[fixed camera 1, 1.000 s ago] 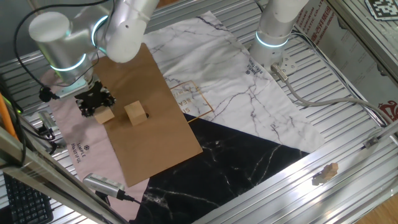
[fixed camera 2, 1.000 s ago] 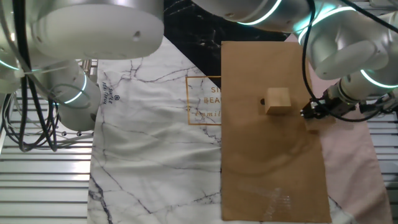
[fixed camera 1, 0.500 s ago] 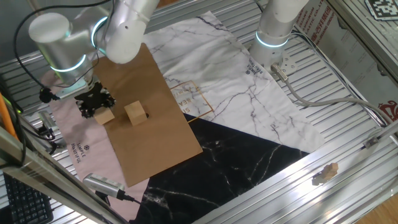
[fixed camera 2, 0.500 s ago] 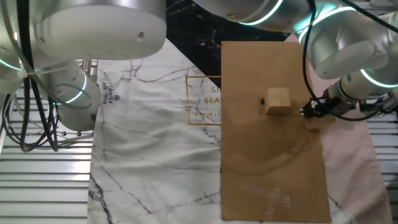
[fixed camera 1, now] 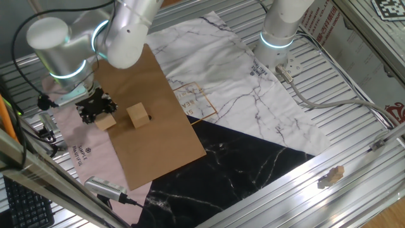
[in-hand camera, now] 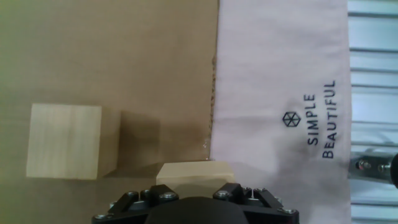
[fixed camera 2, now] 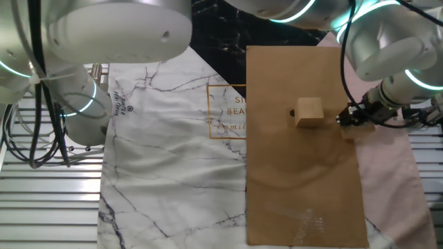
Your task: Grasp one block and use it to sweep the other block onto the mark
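My gripper (fixed camera 1: 95, 109) is shut on a pale wooden block (fixed camera 1: 105, 120) at the left edge of the brown paper sheet (fixed camera 1: 158, 95). In the hand view the held block (in-hand camera: 194, 172) sits between my fingers, at the seam of brown paper and pink cloth. The other wooden block (fixed camera 1: 137, 115) lies free on the paper just to the right, apart from the held one; it also shows in the hand view (in-hand camera: 65, 149) and the other fixed view (fixed camera 2: 309, 111). The mark, a small black dot (fixed camera 2: 291, 113), sits right against the free block's far side. It does not show in the hand view.
A pink cloth (in-hand camera: 280, 93) printed "SIMPLE BEAUTIFUL" lies beside the paper. A white marble sheet with an orange square outline (fixed camera 1: 196, 101) and a black marble sheet (fixed camera 1: 253, 164) lie beyond. A second arm's base (fixed camera 1: 278, 38) stands at the back. A silver tool (fixed camera 1: 104, 187) lies near the front edge.
My arm and gripper have shifted slightly, away from the free block, with the held block in them. The free block has not moved.
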Controlling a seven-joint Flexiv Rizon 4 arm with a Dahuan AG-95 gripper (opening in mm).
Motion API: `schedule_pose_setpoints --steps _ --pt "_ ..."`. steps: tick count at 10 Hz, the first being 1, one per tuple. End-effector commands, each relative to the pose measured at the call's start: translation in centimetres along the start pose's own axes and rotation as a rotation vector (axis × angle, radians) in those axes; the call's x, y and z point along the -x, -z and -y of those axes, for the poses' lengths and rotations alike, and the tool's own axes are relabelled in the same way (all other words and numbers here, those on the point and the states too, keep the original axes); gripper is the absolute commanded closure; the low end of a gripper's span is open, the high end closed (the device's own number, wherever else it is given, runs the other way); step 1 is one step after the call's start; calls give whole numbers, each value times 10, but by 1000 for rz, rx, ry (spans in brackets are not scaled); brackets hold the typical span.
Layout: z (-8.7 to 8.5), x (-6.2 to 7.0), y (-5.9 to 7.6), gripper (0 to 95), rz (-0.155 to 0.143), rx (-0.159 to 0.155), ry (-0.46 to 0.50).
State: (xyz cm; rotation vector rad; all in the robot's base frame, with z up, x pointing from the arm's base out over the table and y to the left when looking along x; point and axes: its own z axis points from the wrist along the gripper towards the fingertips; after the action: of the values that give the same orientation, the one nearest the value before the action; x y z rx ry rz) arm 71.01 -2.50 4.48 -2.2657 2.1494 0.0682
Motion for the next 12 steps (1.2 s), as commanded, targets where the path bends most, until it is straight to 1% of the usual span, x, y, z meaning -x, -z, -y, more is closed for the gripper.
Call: schedule_pose_setpoints --steps 1,4,6,7,9,12 --pt "0 6 -2 950 1 -2 -15" --pt "1 13 -4 950 -4 -2 -41" --pt "1 14 -4 950 -4 -1 -72" --pt "1 14 -4 950 0 -2 -106" --pt "1 15 -3 950 -1 -2 -129" --pt "1 16 -4 950 1 0 -121"
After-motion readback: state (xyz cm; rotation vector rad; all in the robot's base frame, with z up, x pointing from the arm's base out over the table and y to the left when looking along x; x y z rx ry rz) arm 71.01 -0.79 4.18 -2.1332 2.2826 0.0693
